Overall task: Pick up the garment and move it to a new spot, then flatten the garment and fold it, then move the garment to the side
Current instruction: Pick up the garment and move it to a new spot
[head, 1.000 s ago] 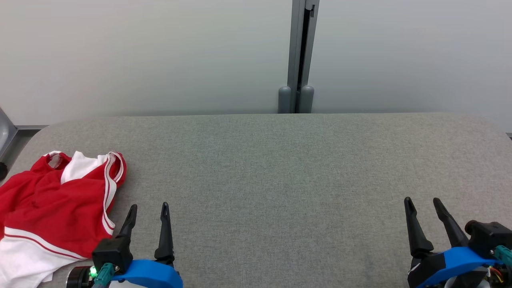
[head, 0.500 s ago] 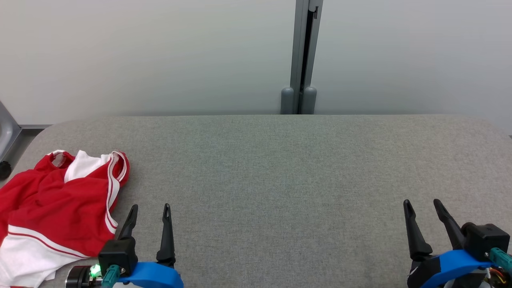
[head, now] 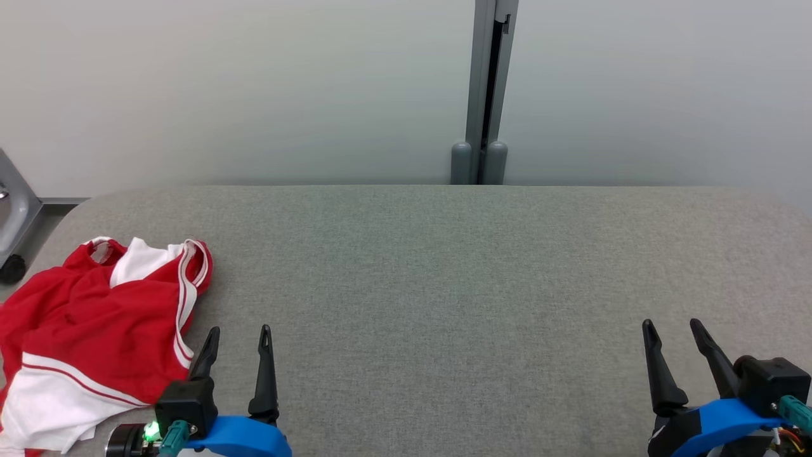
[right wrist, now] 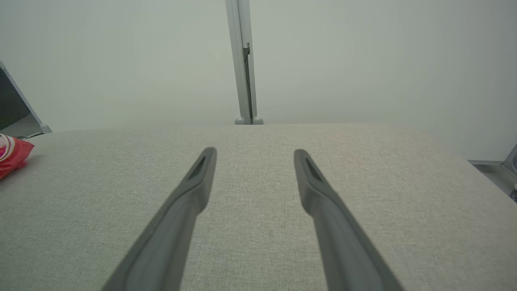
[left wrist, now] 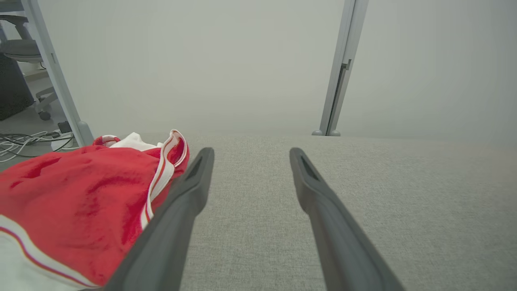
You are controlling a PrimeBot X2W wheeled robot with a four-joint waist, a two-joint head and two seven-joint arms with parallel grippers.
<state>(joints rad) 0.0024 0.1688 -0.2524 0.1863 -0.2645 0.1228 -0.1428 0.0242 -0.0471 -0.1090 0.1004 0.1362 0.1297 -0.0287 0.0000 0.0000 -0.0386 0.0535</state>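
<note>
1. Pale wall (head: 254, 82), far ahead of both grippers; plain, top cut off by the picture edge.
2. Grey cloth-covered table (head: 444, 273), under and ahead of both grippers; near edge hidden below the bottom of the head view, right side cut off at the picture edge.
3. Red and white garment (head: 95, 324), crumpled on the table just to the left of the left gripper (head: 239, 331) and well apart from the right gripper (head: 671, 325). Left and lower parts cut off in the head view. Folded over itself, so exact kind of garment hard to tell. White-striped red edge nearest to the left finger of the left gripper; touching this finger or only lying beside it, cannot tell from the left wrist view.
4. Grey post (head: 487, 95), ahead and between the two grippers; foot partly hidden behind the far table edge, top cut off.
5. Left gripper: two dark fingers spread wide, bare cloth between them, gripping nothing. Blue wrist part cut off at the bottom.
6. Right gripper: fingers also spread wide over bare cloth, gripping nothing; body partly cut off at the lower right corner.
7. Dark caster (head: 11, 270), far to the left beyond the garment, almost wholly in view.
8. Small green light (head: 150, 431) at the base of the left gripper.
</note>
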